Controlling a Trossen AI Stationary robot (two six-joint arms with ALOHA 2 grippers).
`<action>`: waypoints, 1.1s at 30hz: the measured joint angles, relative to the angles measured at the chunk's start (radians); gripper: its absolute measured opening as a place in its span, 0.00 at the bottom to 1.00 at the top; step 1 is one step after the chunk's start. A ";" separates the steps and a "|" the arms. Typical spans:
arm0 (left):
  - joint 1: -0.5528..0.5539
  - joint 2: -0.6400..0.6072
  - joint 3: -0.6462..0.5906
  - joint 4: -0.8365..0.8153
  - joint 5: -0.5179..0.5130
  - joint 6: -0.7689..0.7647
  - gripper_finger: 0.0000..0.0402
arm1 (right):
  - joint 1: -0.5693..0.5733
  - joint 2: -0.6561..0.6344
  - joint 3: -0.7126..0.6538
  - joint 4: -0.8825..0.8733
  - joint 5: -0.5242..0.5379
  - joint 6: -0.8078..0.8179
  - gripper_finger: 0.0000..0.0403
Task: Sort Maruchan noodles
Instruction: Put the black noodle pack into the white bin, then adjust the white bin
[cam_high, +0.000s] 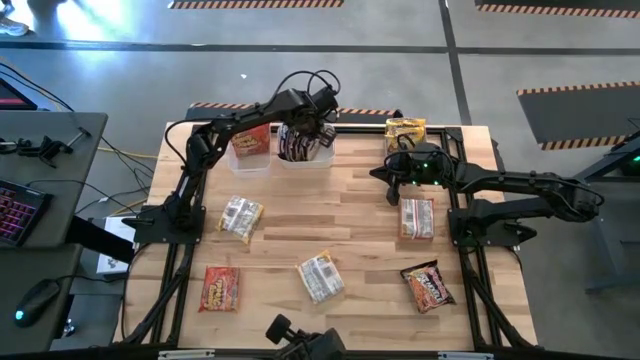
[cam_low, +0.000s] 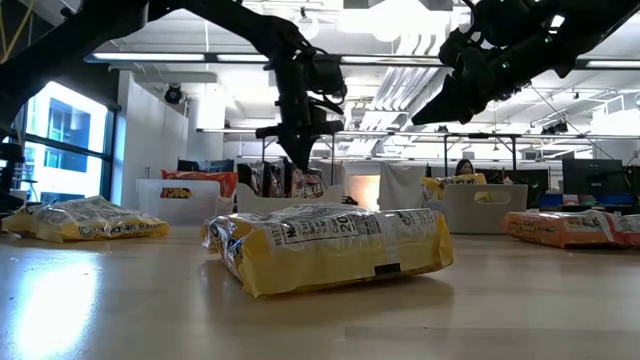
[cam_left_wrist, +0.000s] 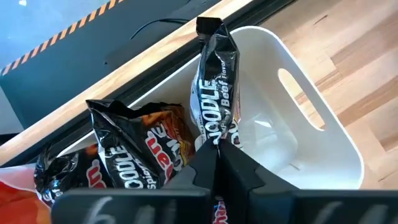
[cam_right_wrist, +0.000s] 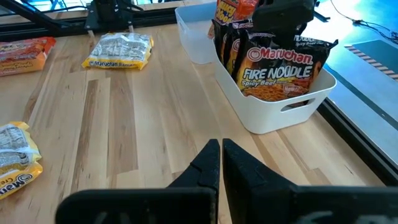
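Dark Fire Noodle packet (cam_left_wrist: 217, 81) stands on edge inside the middle tub (cam_left_wrist: 323, 134), upright, crinkly black-maroon plastic w/ white lettering, top seal poking above the rim. Left gripper (cam_left_wrist: 219, 163) is right over it, fingers pressed together w/ the packet's upper edge pinched between them, so it looks clamped on that packet. Prob held on edge so it slots in beside the other dark packets (cam_left_wrist: 134, 152) already standing in the same tub; one kind per tub seems the logic.

Next to the middle tub on its left-arm side, a clear tub (cam_high: 250, 148) holds red-orange packets. On the other side of the middle tub, well apart, another tub (cam_high: 405, 132) has a yellow-tan packet in it.

Nearer the front edge than the middle tub, loose packets lie flat on the table (cam_high: 350, 190), unsorted: yellow-tan packet (cam_high: 241, 217) below the clear tub, another yellow-tan one (cam_high: 320, 277) nr centre front, red-orange packet (cam_high: 219, 288) front left, a pale one (cam_high: 417, 218) and a dark one (cam_high: 429, 285) toward the right arm's side.

Right gripper (cam_right_wrist: 221, 163) hovers above bare wood betw. the middle tub and the pale packet, fingers together, holding nothing; waiting, by the look of it.

Judgement: sort roughly half done.
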 joint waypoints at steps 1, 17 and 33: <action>0.000 0.000 0.000 -0.004 -0.001 -0.006 0.02 | 0.000 0.000 0.000 0.000 0.000 0.000 0.00; -0.010 0.000 0.000 -0.129 -0.178 -0.097 0.01 | 0.000 0.000 0.000 0.000 0.000 0.000 0.00; -0.030 -0.079 0.000 -0.105 -0.201 0.020 0.28 | 0.000 0.000 0.000 0.000 0.000 -0.003 0.00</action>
